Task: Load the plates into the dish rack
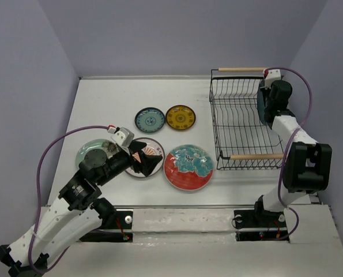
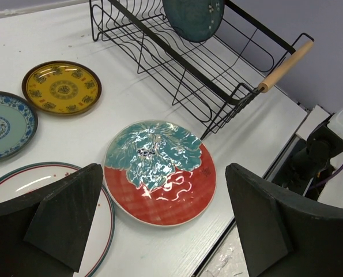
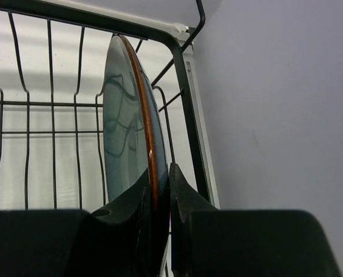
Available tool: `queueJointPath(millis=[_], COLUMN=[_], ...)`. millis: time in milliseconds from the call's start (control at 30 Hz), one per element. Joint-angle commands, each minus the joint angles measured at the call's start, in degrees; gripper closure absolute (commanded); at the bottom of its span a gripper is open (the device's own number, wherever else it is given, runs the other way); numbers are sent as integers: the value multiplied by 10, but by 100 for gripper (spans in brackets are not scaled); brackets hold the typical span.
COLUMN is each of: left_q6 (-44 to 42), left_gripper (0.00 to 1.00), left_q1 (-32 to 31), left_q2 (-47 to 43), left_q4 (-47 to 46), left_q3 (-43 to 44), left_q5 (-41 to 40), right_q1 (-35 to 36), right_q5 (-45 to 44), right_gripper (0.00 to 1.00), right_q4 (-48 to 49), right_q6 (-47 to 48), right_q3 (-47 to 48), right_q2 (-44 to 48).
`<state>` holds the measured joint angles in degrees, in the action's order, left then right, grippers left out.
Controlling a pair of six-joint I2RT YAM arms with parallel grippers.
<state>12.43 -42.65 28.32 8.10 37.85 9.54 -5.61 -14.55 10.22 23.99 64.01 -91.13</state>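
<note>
The black wire dish rack [image 1: 249, 156] stands at the right. My right gripper [image 1: 264, 105] is shut on the rim of the dark teal plate [image 3: 122, 115], which stands on edge at the rack's right end [image 3: 184, 98]. My left gripper [image 1: 145, 161] is open and empty, hovering over the white plate with orange centre [image 1: 155, 145]. The large red plate with teal centre [image 1: 188, 167] lies just right of it and shows between the open fingers in the left wrist view [image 2: 159, 172]. The small blue-patterned plate [image 1: 150, 120] and the small yellow-brown plate [image 1: 180, 117] lie flat behind. The pale mint plate [image 1: 86, 151] lies partly under my left arm.
In the left wrist view the rack's wooden handle [image 2: 286, 64] runs parallel to the table's near edge, with the teal plate [image 2: 193, 17] upright inside. Grey walls close the table at the back, left and right. The rack's other slots hold nothing.
</note>
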Motion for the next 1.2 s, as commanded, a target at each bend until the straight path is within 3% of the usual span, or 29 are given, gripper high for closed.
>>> queueJointPath(millis=[0, 333, 700, 1167], left_q6=[-9, -9, -9, -8], left_gripper=[1, 1, 1, 1], left_q1=[4, 12, 14, 14], left_q2=[8, 21, 27, 33], left_q4=[-15, -19, -21, -22], left_q3=[13, 14, 14, 14], left_q5=[-4, 0, 4, 6], right_q1=[-9, -20, -20, -25], right_q5=[-23, -48, -29, -53], right_gripper=[93, 93, 93, 93], right_q4=[125, 134, 142, 147], right_q6=[7, -23, -45, -38], right_q3=[23, 24, 43, 34], right_q2=[3, -12, 41, 7])
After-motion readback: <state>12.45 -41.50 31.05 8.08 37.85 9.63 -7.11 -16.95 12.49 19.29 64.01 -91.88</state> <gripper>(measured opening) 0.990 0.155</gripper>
